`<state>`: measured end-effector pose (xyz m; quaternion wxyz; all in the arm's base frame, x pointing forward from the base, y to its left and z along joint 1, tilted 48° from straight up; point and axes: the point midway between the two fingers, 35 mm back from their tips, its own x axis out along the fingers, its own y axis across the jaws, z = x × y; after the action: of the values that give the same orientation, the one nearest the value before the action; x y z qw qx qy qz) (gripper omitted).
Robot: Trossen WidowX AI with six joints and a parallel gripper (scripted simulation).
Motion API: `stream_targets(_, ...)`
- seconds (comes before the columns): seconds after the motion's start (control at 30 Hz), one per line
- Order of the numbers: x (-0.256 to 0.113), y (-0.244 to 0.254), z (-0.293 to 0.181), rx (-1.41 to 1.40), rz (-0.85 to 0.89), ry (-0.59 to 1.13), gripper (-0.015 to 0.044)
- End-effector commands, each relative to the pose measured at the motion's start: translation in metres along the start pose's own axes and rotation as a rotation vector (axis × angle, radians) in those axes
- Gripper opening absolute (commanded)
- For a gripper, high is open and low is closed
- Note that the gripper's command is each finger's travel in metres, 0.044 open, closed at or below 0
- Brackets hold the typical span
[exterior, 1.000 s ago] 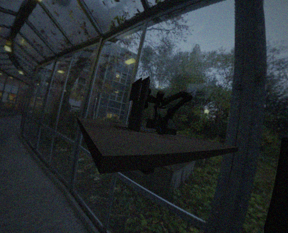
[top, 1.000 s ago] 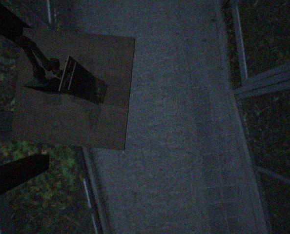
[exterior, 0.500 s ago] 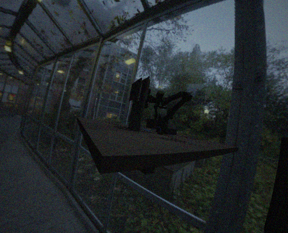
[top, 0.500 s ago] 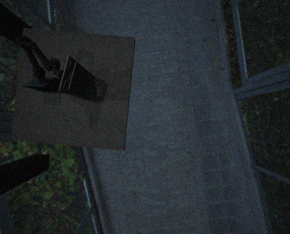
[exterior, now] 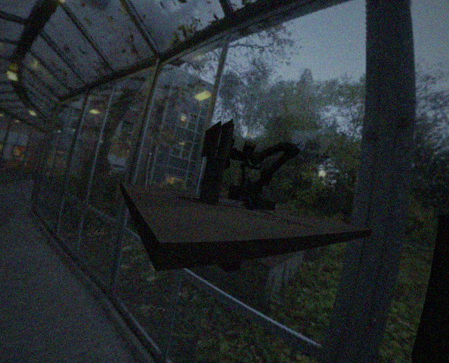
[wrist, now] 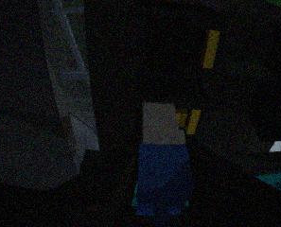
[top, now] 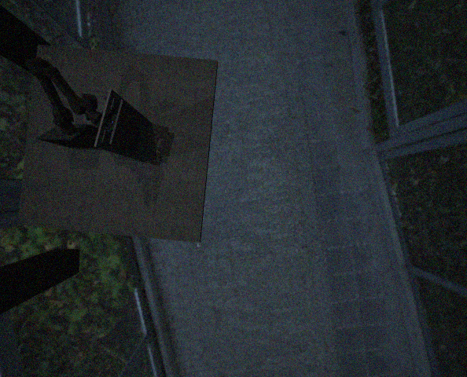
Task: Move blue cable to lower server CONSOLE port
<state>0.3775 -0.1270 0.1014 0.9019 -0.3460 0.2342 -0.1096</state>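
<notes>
Where gloom lies grainy, blocky blue plug (wrist: 164, 179), wood-brown tabletop (top: 177, 195) (exterior: 217, 230)

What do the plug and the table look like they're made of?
The plug, held in the gripper, looks like plastic: pale grey front, blue rear, both plain and even-coloured, seemingly matt, though the dark hides any shine. The table could be wood or a wood-look board: flat brown top, no gloss showing, but no grain I can make out.

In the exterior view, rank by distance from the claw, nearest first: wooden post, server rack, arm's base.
1. Server rack: directly before the claw.
2. Arm's base: below it.
3. Wooden post: far right.
</notes>
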Motion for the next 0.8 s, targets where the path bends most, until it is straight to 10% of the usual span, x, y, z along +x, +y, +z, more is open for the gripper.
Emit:
stream_targets(0.0,0.0013,-0.0024,0.0017,0.005,-0.010,-0.002,0.0000)
stream_targets(0.77,0.0061,-0.0024,0.0033,0.006,-0.011,-0.002,0.0000)
